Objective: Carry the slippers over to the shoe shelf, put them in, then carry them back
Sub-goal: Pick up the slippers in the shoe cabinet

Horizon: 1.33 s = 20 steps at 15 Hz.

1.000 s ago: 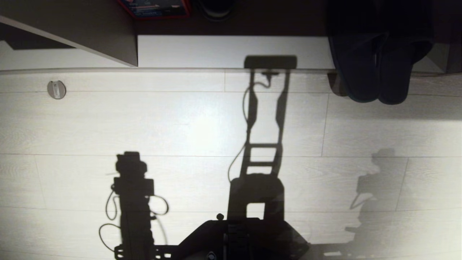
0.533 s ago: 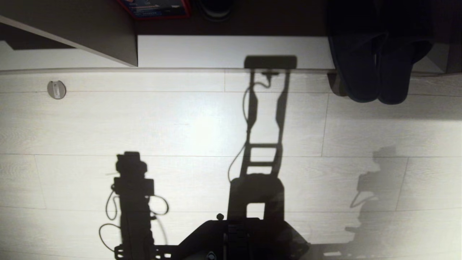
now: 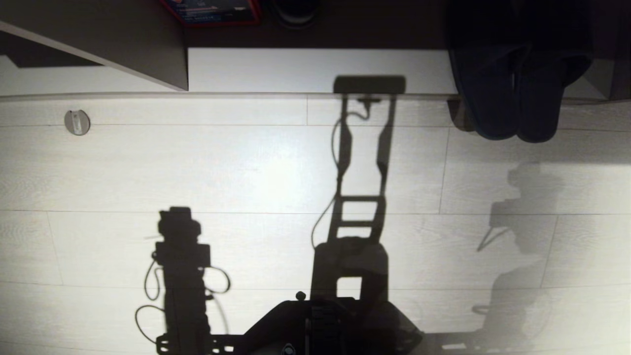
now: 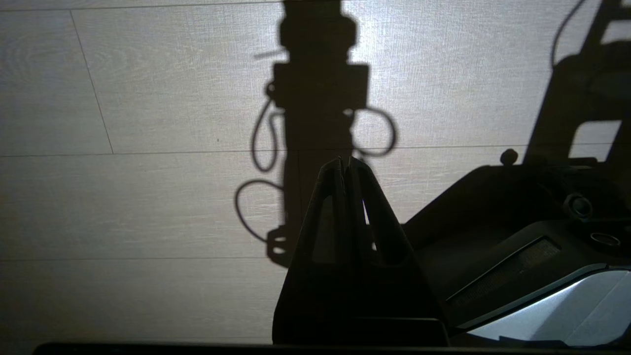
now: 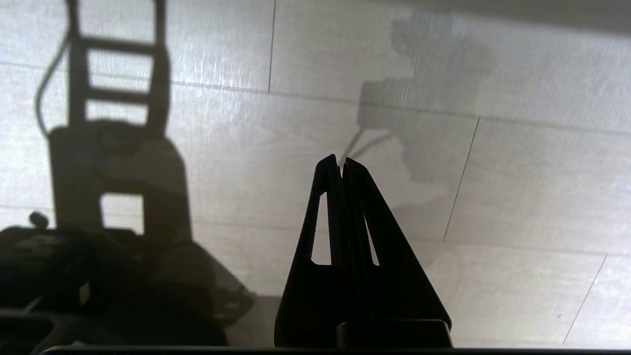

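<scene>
Head view shows the slippers (image 3: 512,93) overhanging the shoe shelf (image 3: 315,69) edge; both tools, left tool (image 4: 345,165) and right tool (image 5: 340,165), are closed and empty, so a blind reach could knock them off.

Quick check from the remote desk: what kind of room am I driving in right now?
Probably a hotel room or home entryway: pale wood-plank floor, a low grey-brown open-fronted shoe shelf with a pale base board, and a pair of dark blue-grey backless slippers half inside it, heels over the floor.
</scene>
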### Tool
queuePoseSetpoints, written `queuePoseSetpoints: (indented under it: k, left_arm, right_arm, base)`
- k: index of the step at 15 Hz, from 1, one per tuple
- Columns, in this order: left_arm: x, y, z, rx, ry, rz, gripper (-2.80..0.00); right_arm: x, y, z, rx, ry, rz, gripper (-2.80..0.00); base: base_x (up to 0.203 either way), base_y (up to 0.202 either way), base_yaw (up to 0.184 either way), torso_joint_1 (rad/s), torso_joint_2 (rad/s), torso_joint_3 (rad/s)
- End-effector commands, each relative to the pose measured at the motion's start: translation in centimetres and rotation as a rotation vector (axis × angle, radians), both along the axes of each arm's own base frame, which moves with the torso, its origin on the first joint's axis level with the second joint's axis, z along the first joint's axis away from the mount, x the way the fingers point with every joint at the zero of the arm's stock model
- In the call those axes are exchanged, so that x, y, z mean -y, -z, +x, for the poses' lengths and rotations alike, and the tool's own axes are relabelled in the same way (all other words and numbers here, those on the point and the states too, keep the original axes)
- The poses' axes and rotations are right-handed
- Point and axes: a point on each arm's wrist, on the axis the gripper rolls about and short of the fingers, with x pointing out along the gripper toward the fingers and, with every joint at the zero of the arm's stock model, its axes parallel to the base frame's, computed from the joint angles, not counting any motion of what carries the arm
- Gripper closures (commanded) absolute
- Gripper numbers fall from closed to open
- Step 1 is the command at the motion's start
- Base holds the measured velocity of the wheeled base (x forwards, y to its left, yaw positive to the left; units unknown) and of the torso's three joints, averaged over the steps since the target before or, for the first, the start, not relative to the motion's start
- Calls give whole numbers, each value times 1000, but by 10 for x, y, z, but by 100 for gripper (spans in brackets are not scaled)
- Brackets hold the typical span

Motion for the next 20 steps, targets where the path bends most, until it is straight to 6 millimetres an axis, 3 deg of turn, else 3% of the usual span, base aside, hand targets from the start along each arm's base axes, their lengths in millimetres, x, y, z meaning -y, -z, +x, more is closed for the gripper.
queuePoseSetpoints:
  k: [1, 8, 12, 13, 20]
  left_arm:
    - [0, 0, 0, 0, 0, 0, 0]
    - [0, 0, 0, 0, 0, 0, 0]
    - [0, 0, 0, 0, 0, 0, 0]
    - [0, 0, 0, 0, 0, 0, 0]
    - [0, 0, 0, 0, 0, 0, 0]
  right_arm:
    - [1, -7, 23, -78, 4, 0, 0]
    - [7, -23, 74, -35, 24, 0, 0]
    - [11, -24, 87, -23, 52, -7, 0]
    - [13, -23, 92, -21, 62, -9, -280]
    - [20, -29, 118, 13, 92, -4, -280]
  base:
    - [0, 0, 0, 0, 0, 0]
    - [0, 0, 0, 0, 0, 0]
    - [0, 0, 0, 0, 0, 0]
    - [0, 0, 0, 0, 0, 0]
    - [0, 0, 0, 0, 0, 0]
